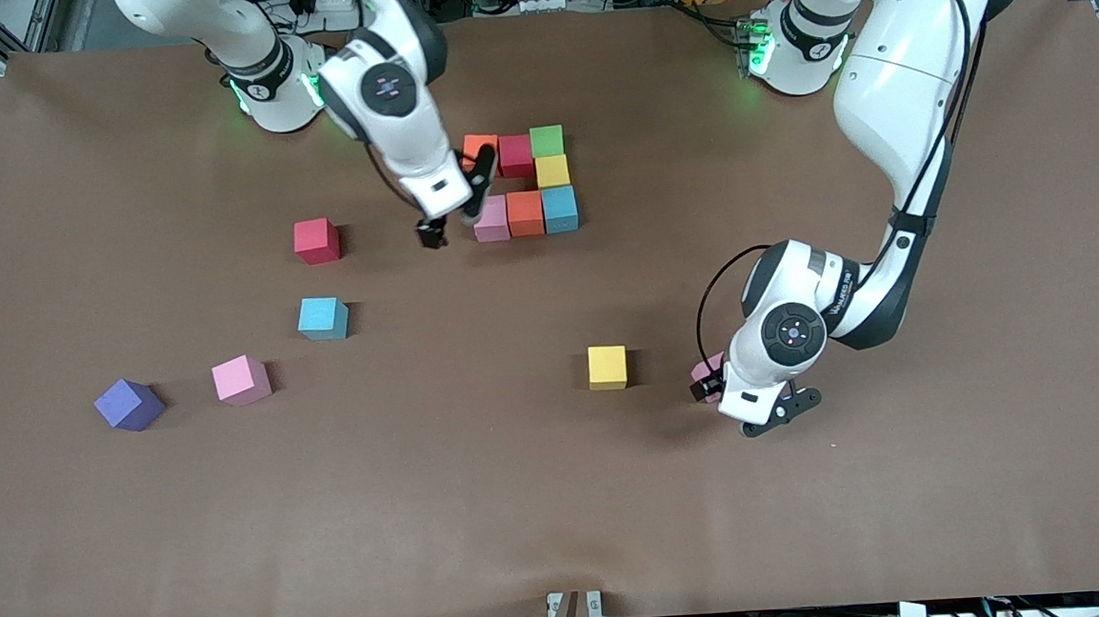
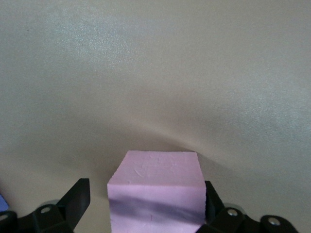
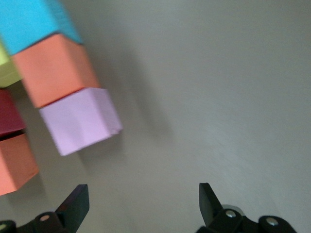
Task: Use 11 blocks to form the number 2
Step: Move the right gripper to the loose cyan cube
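Note:
Seven touching cubes form part of the number 2: orange (image 1: 480, 149), dark red (image 1: 515, 155), green (image 1: 547, 141), yellow (image 1: 553, 171), light blue (image 1: 560, 209), orange (image 1: 525, 213) and pink (image 1: 492, 219). My right gripper (image 1: 453, 214) is open and empty just beside that pink cube (image 3: 80, 121), toward the right arm's end; its wrist view shows the gripper (image 3: 141, 204) over bare table. My left gripper (image 1: 707, 382) is low at a loose pink cube (image 1: 706, 372). In the left wrist view the cube (image 2: 155, 179) sits between the gripper's (image 2: 146, 194) open fingers, one touching it, the other apart.
Loose on the table are a yellow cube (image 1: 607, 367) beside the left gripper, and, toward the right arm's end, a red cube (image 1: 316, 241), a light blue cube (image 1: 323, 318), a pink cube (image 1: 241, 380) and a purple cube (image 1: 129, 404).

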### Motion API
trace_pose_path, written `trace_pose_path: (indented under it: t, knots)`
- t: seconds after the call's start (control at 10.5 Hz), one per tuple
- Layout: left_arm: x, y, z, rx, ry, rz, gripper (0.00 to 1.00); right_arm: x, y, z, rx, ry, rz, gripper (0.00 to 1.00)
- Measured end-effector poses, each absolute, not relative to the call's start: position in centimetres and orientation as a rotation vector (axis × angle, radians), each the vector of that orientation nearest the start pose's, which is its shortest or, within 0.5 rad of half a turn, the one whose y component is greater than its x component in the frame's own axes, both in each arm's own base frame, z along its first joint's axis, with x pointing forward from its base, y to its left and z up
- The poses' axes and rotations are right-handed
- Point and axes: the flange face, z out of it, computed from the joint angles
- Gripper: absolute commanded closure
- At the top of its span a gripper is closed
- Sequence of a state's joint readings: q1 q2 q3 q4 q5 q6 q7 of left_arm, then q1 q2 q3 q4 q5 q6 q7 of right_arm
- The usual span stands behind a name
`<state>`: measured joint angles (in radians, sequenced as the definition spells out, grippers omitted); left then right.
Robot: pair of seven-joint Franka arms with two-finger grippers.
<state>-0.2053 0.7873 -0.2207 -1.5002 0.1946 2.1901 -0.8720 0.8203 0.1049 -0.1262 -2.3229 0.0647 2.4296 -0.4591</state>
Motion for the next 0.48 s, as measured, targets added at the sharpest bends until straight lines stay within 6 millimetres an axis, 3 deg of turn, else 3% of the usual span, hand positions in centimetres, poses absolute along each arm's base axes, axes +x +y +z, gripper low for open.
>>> trace_pose_path:
  t: [0.29, 0.48]
  knots:
    - [65.4, -26.3, 19.9, -3.039, -0.590, 0.103, 0.00, 46.6, 26.5, 32.1, -2.971, -0.873, -0.086, 0.00]
    - [65.3, -26.3, 19.9, -3.039, -0.589, 0.104, 0.00, 49.8, 20.2, 32.5, -3.066, -0.429, -0.090, 0.00]
